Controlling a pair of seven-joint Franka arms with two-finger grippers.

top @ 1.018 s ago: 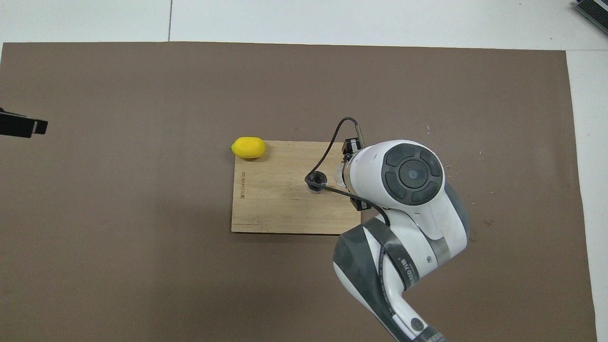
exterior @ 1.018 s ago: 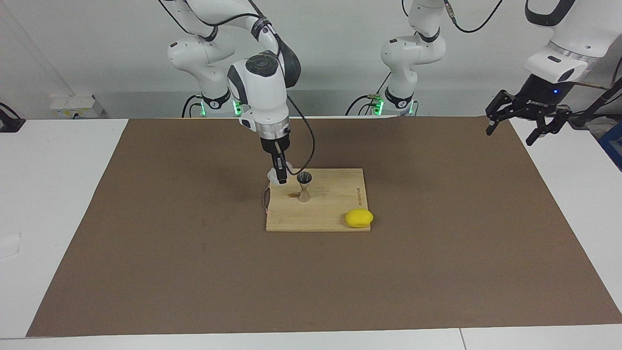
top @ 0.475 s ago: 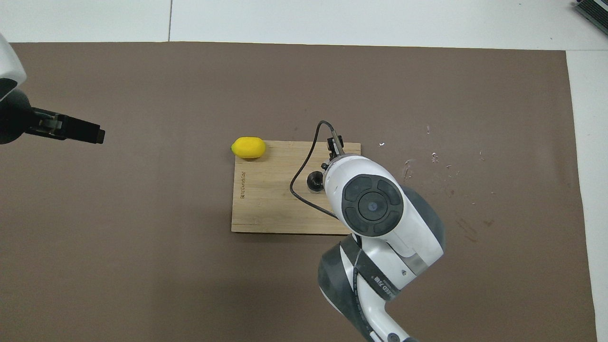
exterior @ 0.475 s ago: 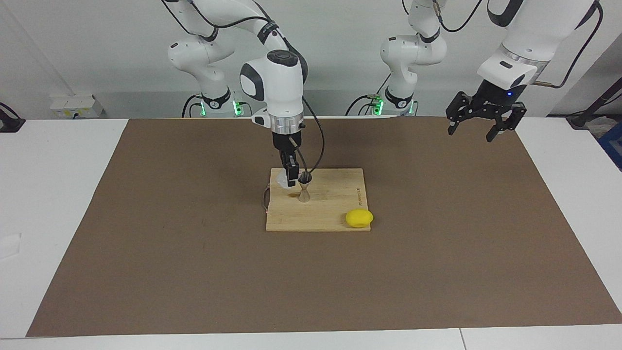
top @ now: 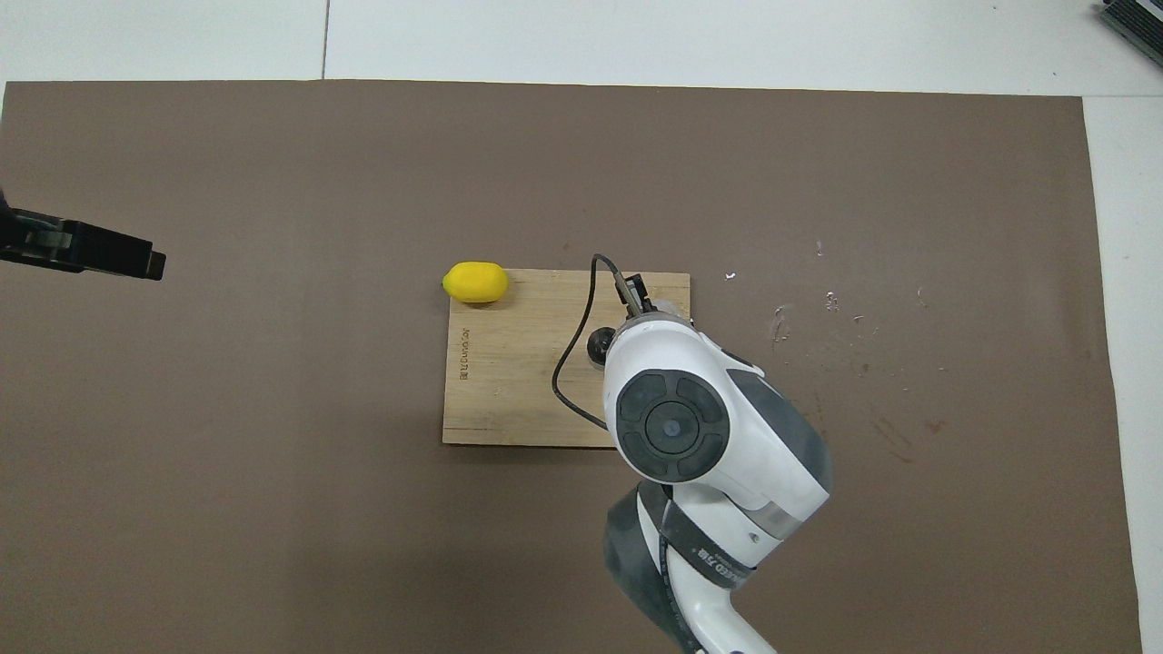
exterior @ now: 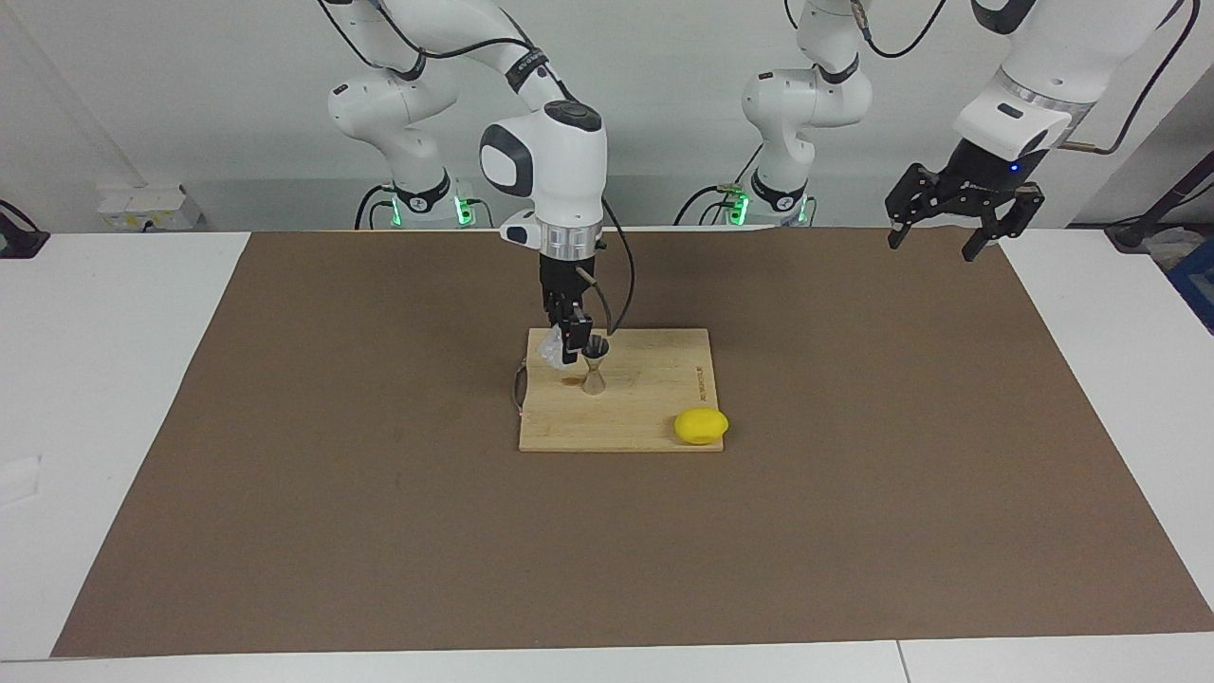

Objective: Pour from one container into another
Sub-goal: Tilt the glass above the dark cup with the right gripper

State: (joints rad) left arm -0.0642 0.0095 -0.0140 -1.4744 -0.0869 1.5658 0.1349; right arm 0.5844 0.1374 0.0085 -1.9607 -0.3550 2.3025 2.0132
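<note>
While right gripper [exterior: 569, 349] jaws clamp the tilted glass cup [exterior: 551, 348] over the jigger [exterior: 595, 365] — left gripper [exterior: 951, 230] jaws wide.

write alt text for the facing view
The right end effector holds a glass tipped beside the top of a jigger standing on a board. A lemon lies at the board's corner, and the left end effector waits open in the air.

a white table [exterior: 114, 398] carries a wide brown mat [exterior: 854, 493], with a plain pale wall [exterior: 190, 95] at the far edge and a white socket strip [exterior: 142, 204] beside it.
</note>
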